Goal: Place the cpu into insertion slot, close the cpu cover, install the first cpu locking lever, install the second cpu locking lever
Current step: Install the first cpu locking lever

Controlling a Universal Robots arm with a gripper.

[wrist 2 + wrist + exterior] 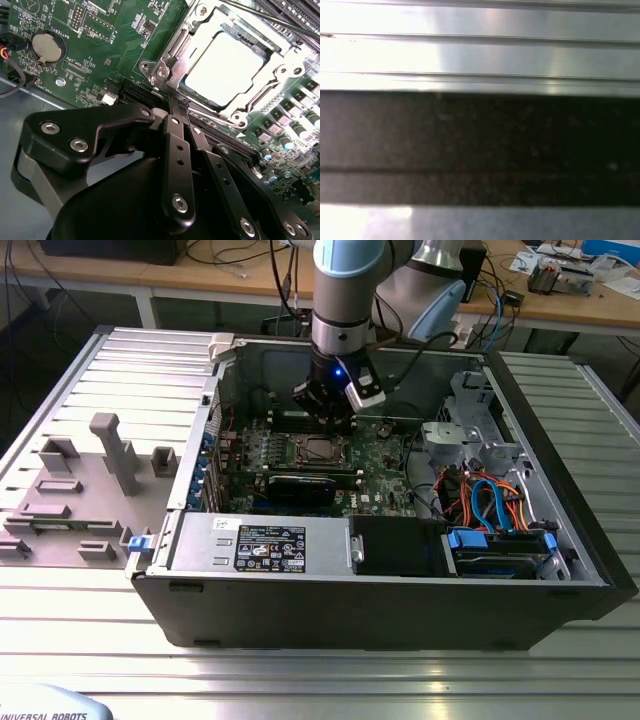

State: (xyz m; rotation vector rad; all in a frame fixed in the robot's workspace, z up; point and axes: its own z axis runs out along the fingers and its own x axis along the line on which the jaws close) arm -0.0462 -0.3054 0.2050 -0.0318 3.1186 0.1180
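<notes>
The small flat square cpu with a silvery-grey metal top already lies in the silver-rimmed square insertion slot on the green circuit board, and the hinged silver cpu cover frame appears folded down around it, so the work seems to stand at the locking levers. In the second wrist view the black pincer has its fingers drawn together, gripping nothing, its tips just beside the slot's rim at about seven o'clock of the chip. Any lever work there calls for a fine, low approach. Room is tight: dark memory slots flank the socket at one o'clock and a round coin battery sits well off at nine o'clock. In the exterior view the pincer hangs inside the open grey computer case.
</notes>
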